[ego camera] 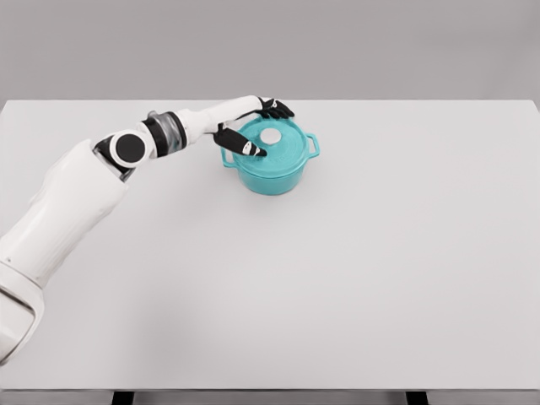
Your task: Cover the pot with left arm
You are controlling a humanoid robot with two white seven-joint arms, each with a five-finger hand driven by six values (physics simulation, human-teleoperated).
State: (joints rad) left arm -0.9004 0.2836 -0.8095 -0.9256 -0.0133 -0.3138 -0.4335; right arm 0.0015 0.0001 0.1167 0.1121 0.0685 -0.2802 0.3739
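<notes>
Pot [272,171]: one round teal pot with smooth glossy walls and two loop handles sits on the white table [337,278], well back toward its far edge and slightly left of middle. Its matching lid [283,143] with a pale round knob [271,135] rests on top. The left hand [253,126] reaches over the lid's left side, dark fingers [245,145] spread wide, one touching the lid, gripping nothing.

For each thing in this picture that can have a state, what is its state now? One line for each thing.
teal pot: upright on the table, covered.
lid: seated on the pot, level, knob up.
left hand: over the left side of the lid, fingers spread; whether it touches the lid is unclear.
white table: bears the pot.
right arm: not in view.
</notes>
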